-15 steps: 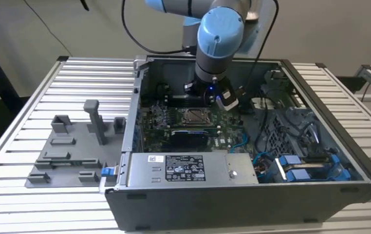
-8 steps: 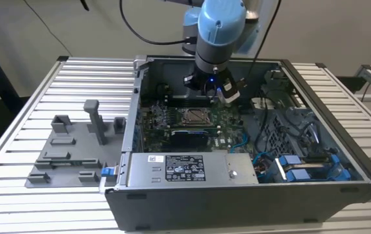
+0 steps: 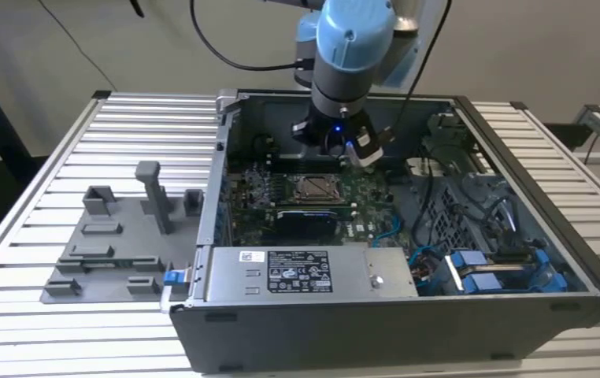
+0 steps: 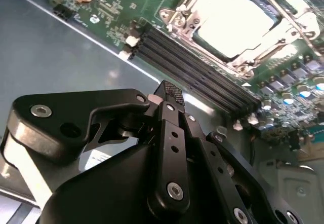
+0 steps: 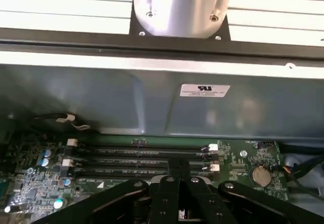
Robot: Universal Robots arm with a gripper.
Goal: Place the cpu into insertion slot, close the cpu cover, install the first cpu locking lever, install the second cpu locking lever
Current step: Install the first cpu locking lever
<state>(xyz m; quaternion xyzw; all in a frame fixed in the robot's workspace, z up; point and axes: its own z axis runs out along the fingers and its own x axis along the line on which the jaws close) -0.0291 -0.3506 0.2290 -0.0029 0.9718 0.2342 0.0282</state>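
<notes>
- My gripper (image 4: pixel 171 93) hangs with fingers pressed together, empty, over the memory slots (image 4: pixel 202 77).
- The cpu (image 4: pixel 238 19) sits in the insertion slot (image 3: pixel 312 187), cpu cover (image 4: pixel 238 62) framing it.
- I judge a locking lever wants a slow, level push.

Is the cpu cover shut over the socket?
Shut: in the second wrist view the cpu cover lies flat around the cpu, not tilted up.

Looked down from high and well back in the exterior view at the open computer case (image 3: pixel 405 236) on the table (image 3: pixel 58 150). Rode close behind the tool (image 4: pixel 171 93) in both wrist views, sharing the memory slots (image 5: pixel 142 160) just beyond it.
</notes>
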